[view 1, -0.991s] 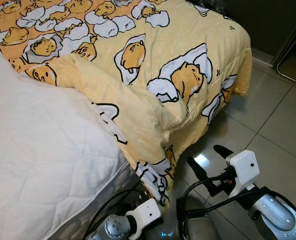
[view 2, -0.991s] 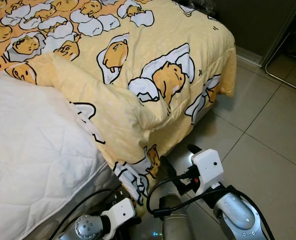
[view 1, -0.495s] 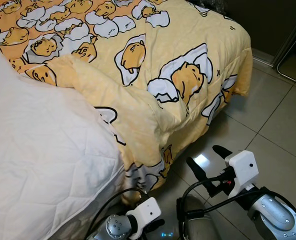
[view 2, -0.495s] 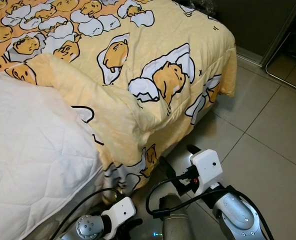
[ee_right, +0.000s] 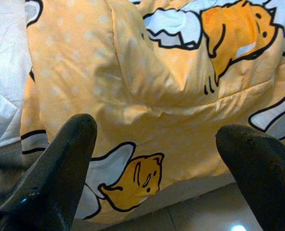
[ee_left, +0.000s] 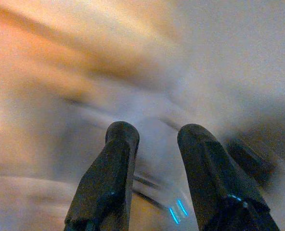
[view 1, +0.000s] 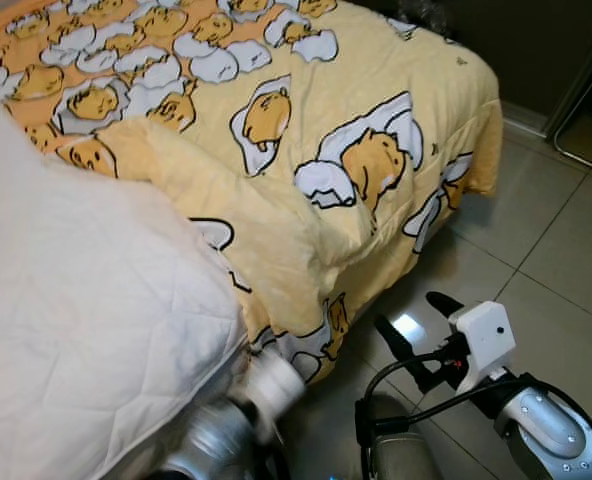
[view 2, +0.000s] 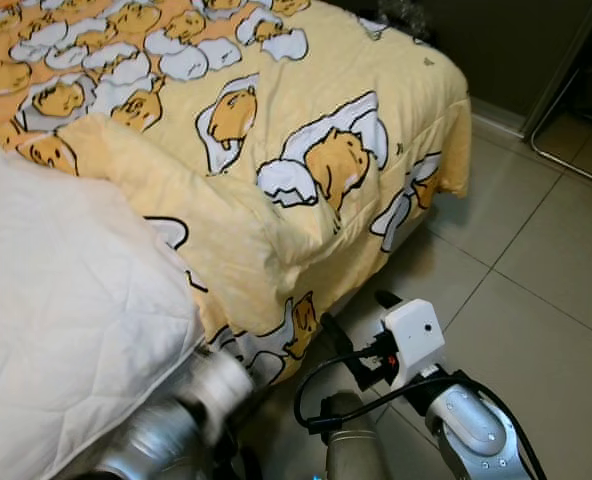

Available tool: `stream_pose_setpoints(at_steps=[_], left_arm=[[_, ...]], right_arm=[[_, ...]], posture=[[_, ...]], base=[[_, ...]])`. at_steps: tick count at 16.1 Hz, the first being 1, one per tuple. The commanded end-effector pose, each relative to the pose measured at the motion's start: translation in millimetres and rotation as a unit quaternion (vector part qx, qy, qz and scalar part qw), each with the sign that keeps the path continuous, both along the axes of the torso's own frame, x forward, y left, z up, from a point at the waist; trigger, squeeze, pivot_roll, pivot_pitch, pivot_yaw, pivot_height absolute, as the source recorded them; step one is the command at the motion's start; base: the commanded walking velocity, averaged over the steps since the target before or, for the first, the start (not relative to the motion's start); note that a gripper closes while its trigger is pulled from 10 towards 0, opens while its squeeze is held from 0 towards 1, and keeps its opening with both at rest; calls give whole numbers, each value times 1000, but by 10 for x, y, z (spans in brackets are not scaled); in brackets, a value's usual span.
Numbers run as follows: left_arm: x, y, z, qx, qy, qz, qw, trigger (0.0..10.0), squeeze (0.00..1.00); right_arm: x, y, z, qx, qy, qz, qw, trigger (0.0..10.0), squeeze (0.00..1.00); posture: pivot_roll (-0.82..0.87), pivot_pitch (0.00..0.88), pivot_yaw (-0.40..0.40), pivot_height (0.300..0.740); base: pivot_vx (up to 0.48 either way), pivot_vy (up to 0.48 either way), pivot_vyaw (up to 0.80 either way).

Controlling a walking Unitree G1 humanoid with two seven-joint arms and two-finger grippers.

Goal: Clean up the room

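Since the yellow comforter (view 1: 306,150) is folded back on itself across the bed, with its printed corner drooping over the edge toward the tiled floor (view 1: 566,250) and the white quilted mattress (view 1: 76,330) bared beside it, I take the step in hand to be spreading the cover flat again. The folded flap (ee_right: 147,72) sits just ahead of my right gripper (ee_right: 157,163), whose fingers (ee_right: 56,163) stand wide apart with nothing between them, low beside the bed over the tiles. My left gripper (ee_left: 154,139) is blurred down by the mattress edge; its two fingers (ee_left: 111,168) show a narrow gap and hold nothing that I can make out.

To do this well, I judge I should bite the thick fold near its hanging corner, taking both layers deep between the pads so the soft fabric cannot slip out. Then the pull ought to run along the bed rather than downward, lest the whole cover slide to the floor.
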State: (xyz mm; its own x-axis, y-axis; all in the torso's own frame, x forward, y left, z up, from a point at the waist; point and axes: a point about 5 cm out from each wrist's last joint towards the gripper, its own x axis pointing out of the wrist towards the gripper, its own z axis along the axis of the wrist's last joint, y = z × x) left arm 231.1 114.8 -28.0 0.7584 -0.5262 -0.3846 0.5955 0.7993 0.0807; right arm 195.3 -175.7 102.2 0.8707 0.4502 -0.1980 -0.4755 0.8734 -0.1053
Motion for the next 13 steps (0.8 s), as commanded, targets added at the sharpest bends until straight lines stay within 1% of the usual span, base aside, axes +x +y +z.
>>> stream_pose_setpoints(at_steps=[1, 2, 3, 4, 5, 6, 7, 8, 9, 10, 11, 12, 13], left_arm=[[58, 194, 87, -24, -24, 63, 997, 10000, 0], [58, 299, 178, -40, -49, 94, 994, 10000, 0], [10, 314, 220, -17, -74, 86, 993, 10000, 0], [-81, 246, 230, -26, -70, 69, 995, 10000, 1000], [-220, 126, 325, -52, -77, 47, 995, 10000, 1000], [-237, 105, 367, -58, -79, 53, 994, 10000, 1000], [-232, 80, 483, -81, -90, 71, 990, 10000, 1000], [-215, 87, 557, -95, -97, 90, 987, 10000, 1000], [-138, 149, 741, -127, -116, 159, 972, 10000, 1000], [-88, 206, 876, -147, -135, 210, 957, 10000, 1000], [5, 224, 1103, -168, -162, 251, 939, 10000, 1000], [52, 200, 1184, -167, -171, 243, 940, 10000, 1000], [95, 183, 1216, -158, -180, 230, 943, 10000, 1000]], right_arm=[[-13, -3, -40, -2, 3, -1, 1000, 10000, 0], [-12, 4, -69, -1, 5, -2, 1000, 10000, 0], [-8, 13, -93, 0, 7, -3, 1000, 10000, 0], [1, 25, -110, 2, 7, -3, 1000, 10000, 0], [29, 48, -140, 6, 7, -3, 1000, 10000, 0], [52, 53, -156, 7, 7, -4, 1000, 10000, 0], [88, 54, -162, 9, 4, -8, 1000, 10000, 0], [109, 49, -161, 11, 1, -13, 1000, 10000, 0], [184, 16, -171, 14, -6, -40, 999, 10000, 0], [250, -24, -181, 7, -14, -70, 997, 10000, 0], [335, -56, -189, 25, -18, -104, 994, 10000, 0], [380, -53, -189, 36, -23, -116, 992, 10000, 0], [414, -42, -172, 43, -33, -123, 991, 10000, 0]], posture=[[-352, 78, 141, 658], [-340, 72, 146, 658], [-333, 68, 148, 658], [-316, 58, 150, 658], [-293, 43, 155, 658], [-280, 29, 157, 658], [-271, 21, 158, 658], [-268, 16, 157, 658], [-257, 0, 161, 658], [-253, 0, 161, 658], [-237, 0, 159, 658], [-232, 0, 160, 658], [-232, 0, 160, 658]], base=[[0, 0, 0], [0, 0, 0], [0, 0, 0], [0, 0, 0], [0, 0, 0], [0, 0, 0], [0, 0, 0], [0, 0, 0], [0, 0, 0], [0, 0, 0], [0, 0, 0], [0, 0, 0], [0, 0, 0]])
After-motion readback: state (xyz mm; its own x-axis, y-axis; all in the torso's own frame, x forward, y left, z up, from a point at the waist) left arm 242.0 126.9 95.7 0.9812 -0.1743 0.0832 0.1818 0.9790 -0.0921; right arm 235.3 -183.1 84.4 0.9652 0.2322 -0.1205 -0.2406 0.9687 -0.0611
